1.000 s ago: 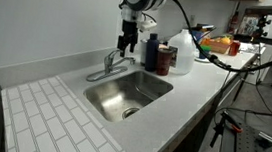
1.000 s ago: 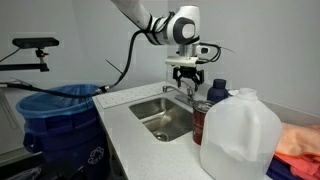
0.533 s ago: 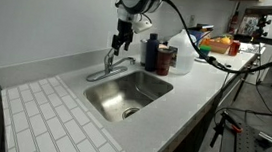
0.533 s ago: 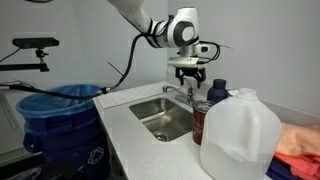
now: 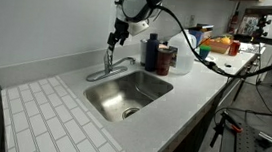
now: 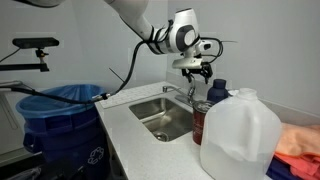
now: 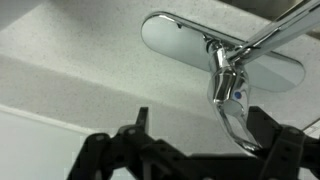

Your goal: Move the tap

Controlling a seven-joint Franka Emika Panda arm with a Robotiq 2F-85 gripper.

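The tap point(image 5: 108, 63) is a small chrome faucet at the back rim of the sink point(image 5: 101, 101), with its spout reaching over the basin. It also shows in an exterior view point(image 6: 177, 90). In the wrist view the tap point(image 7: 224, 78) stands on an oval chrome plate, its thin lever pointing down between my fingers, close to the right finger point(image 7: 268, 128). My gripper point(image 5: 115, 37) hangs just above the tap, open and holding nothing. It also shows in the wrist view point(image 7: 203, 135) and in an exterior view point(image 6: 196, 70).
A dark bottle, a dark red cup and a white jug point(image 5: 184, 43) stand right of the tap. The jug point(image 6: 240, 135) fills the foreground in an exterior view. A blue bin point(image 6: 55, 110) stands beside the counter. A tiled draining area point(image 5: 52, 118) lies left of the sink.
My gripper has moved away from the bottle, toward the wall, and now hangs over the tap. The tap itself has not moved.
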